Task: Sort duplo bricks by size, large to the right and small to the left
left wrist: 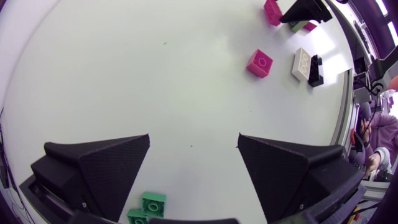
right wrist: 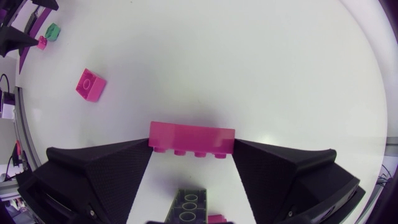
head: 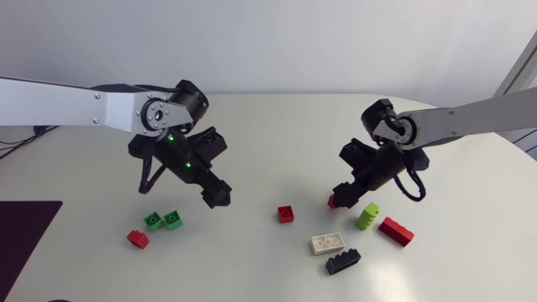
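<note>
My right gripper hangs low over the table with a long red brick at its tips. In the right wrist view both fingers touch the ends of this red brick, long side towards the camera. My left gripper hovers open and empty, just right of two small green bricks; the green pair shows under its wide-spread fingers. A small red brick lies near the green ones. Another small red brick lies mid-table.
Right of centre lie a lime brick, a long red brick, a white brick and a black brick. A dark mat covers the table's left front corner.
</note>
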Tool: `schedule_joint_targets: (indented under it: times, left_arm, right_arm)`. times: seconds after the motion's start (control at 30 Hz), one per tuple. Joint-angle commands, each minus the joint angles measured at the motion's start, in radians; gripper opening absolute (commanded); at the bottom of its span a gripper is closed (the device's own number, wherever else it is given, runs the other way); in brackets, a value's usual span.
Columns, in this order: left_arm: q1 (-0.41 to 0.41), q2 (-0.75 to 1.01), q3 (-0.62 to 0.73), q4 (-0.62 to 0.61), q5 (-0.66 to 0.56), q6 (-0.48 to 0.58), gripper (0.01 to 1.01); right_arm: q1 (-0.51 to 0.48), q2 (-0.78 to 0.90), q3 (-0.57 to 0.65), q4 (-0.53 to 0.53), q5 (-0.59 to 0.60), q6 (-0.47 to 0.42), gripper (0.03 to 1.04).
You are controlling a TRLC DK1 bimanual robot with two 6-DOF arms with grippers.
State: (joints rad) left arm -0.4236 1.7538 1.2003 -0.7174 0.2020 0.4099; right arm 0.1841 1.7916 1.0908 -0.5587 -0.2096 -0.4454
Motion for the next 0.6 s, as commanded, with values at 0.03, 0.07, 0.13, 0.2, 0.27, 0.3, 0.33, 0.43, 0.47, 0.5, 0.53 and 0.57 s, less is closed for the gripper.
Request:
schedule_joint_targets:
  times: [0.03, 0.07, 0.13, 0.2, 0.27, 0.3, 0.33, 0.43, 0.47, 0.5, 0.53, 0.57]
  left_arm:
    - [-0.060, 0.009, 0.016, 0.003, 0.004, 0.013, 0.987]
    - [-0.075, 0.021, 0.033, 0.003, 0.004, 0.012, 0.987]
    - [-0.119, 0.062, 0.081, -0.001, 0.004, 0.001, 0.987]
    - [-0.159, 0.104, 0.124, -0.007, 0.004, -0.003, 0.987]
    - [-0.202, 0.134, 0.159, -0.008, 0.005, -0.011, 0.987]
    - [-0.225, 0.153, 0.176, -0.008, 0.005, -0.014, 0.987]
    - [-0.242, 0.167, 0.189, -0.008, 0.004, -0.014, 0.987]
    - [-0.291, 0.225, 0.229, -0.010, 0.004, -0.013, 0.987]
    - [-0.302, 0.239, 0.234, -0.010, 0.004, -0.011, 0.987]
    - [-0.311, 0.248, 0.234, -0.011, 0.004, -0.010, 0.987]
    - [-0.319, 0.256, 0.232, -0.011, 0.004, -0.008, 0.987]
    - [-0.328, 0.262, 0.232, -0.011, 0.004, -0.005, 0.987]
  right_arm:
    - [0.006, -0.051, -0.025, -0.020, -0.004, 0.016, 1.00]
    - [0.006, -0.060, -0.026, -0.020, -0.004, 0.019, 1.00]
    - [0.005, -0.083, -0.031, -0.026, -0.004, 0.024, 1.00]
    - [-0.002, -0.104, -0.035, -0.041, -0.004, 0.024, 1.00]
    - [-0.012, -0.130, -0.048, -0.046, -0.005, 0.022, 1.00]
    - [-0.020, -0.143, -0.054, -0.046, -0.005, 0.020, 1.00]
    - [-0.026, -0.150, -0.058, -0.049, -0.007, 0.019, 1.00]
    - [-0.049, -0.172, -0.086, -0.053, -0.010, 0.011, 1.00]
    - [-0.055, -0.176, -0.097, -0.053, -0.011, 0.007, 1.00]
    - [-0.063, -0.181, -0.103, -0.053, -0.017, 0.005, 1.00]
    - [-0.069, -0.184, -0.111, -0.050, -0.022, 0.002, 1.00]
    - [-0.075, -0.186, -0.114, -0.049, -0.024, 0.001, 1.00]
